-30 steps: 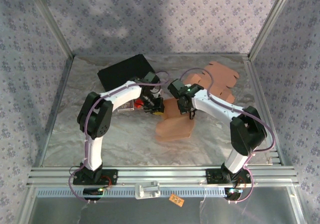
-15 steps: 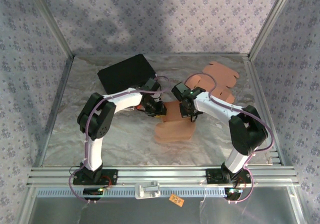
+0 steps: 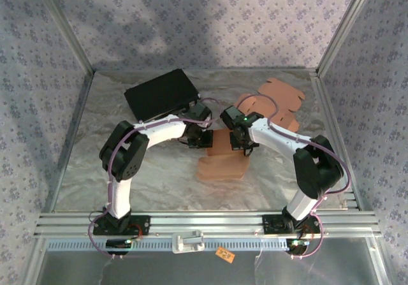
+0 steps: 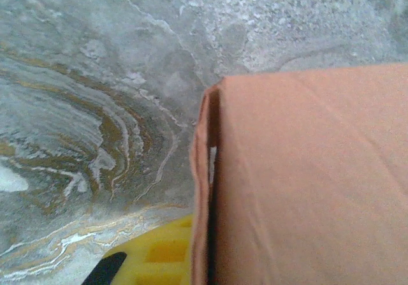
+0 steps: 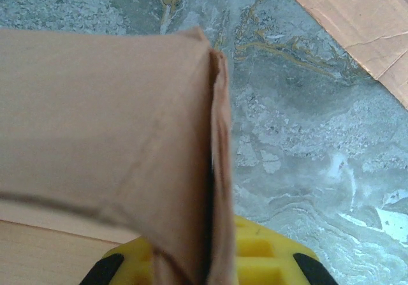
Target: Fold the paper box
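A partly folded tan paper box (image 3: 223, 160) is shown just in front of and to the right of a black tray (image 3: 162, 94). Its left wall is pinched by the left gripper (image 3: 204, 140) and its right flap by the right gripper (image 3: 240, 143). Compared with a second ago, the grippers are slightly lower.

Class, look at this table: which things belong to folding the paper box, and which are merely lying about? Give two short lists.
In the job: paper box; left pincer and right pincer, both shut on its edges.

Lying about: black case at the back left; flat cardboard sheets at the back right; orange tag on the near ledge.
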Controlling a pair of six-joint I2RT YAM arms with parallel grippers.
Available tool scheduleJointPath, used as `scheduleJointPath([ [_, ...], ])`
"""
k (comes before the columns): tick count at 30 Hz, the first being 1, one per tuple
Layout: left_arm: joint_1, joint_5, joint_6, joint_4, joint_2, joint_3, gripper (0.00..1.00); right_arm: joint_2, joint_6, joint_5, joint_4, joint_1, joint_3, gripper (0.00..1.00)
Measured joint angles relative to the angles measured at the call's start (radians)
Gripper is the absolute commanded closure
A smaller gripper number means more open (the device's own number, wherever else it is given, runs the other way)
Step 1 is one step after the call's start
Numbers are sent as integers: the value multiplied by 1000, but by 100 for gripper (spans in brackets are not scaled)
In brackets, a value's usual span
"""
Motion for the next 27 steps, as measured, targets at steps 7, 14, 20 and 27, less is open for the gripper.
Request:
scheduleJointPath([
  [7,-65,-187,-92,-108,-3,58,100,0,31,-1,16,13,-10,100],
  [14,-86,-261,-121,-158,-3,74,97,-1,46,-24,48,17,-29,100],
  [20,-87,-261,-112,-151,-3,71,82,-10,46,-31,54,10,-39,100],
  [27,-87,-261,-108,-123,-20,33,63,-11,64,-31,47,5,-40,100],
])
